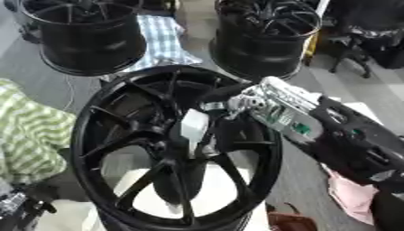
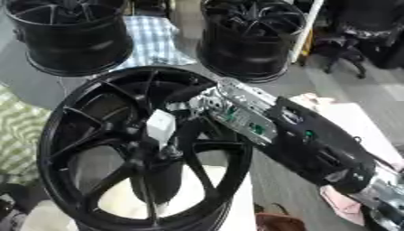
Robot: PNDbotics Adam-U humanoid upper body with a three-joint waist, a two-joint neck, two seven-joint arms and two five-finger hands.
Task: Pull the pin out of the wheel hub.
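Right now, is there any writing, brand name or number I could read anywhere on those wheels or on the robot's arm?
None can be read.
Wheel hub: plain black, no lettering showing.
White piece at the hub's centre: blank.
Right hand and the silver forearm behind it: small green patches, too blurred to tell if they carry text.
Two black wheels behind: no markings visible.

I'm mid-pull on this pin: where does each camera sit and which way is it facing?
Left eye view: in the head, looking down at the wheel hub; the right hand reaches to the white pin.
Right eye view: beside it, same downward look; the right arm crosses from the lower right.
Both share the hub, pin, right arm and two spare wheels behind.
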